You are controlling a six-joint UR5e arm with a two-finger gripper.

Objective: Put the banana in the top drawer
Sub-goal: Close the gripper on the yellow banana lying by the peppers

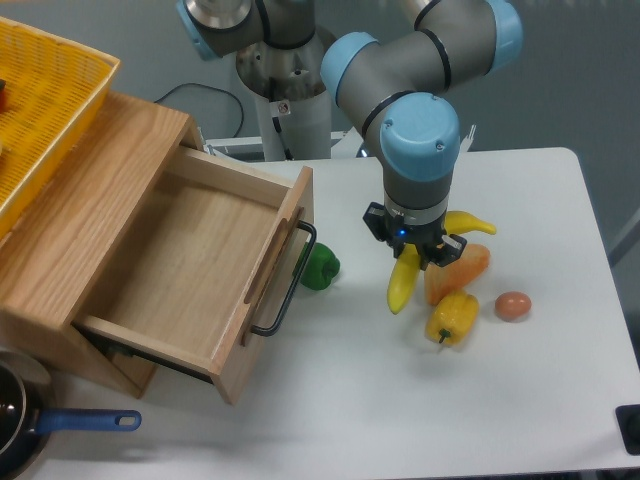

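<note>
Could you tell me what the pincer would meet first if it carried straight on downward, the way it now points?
The banana: the pincer points down and appears already closed around its middle. Below lies the white table, though depth is hard to judge.

Banana (404, 282) middle hidden by end effector (414, 250); basket (60, 90) cropped.

Grey arm (400, 60), light-blue joint caps

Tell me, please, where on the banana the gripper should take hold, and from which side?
Grip the banana near its middle, coming from straight above with the fingers across its narrow width. It lies long and curved beside the orange pepper, so its ends are less balanced. The gripper already sits there.
</note>
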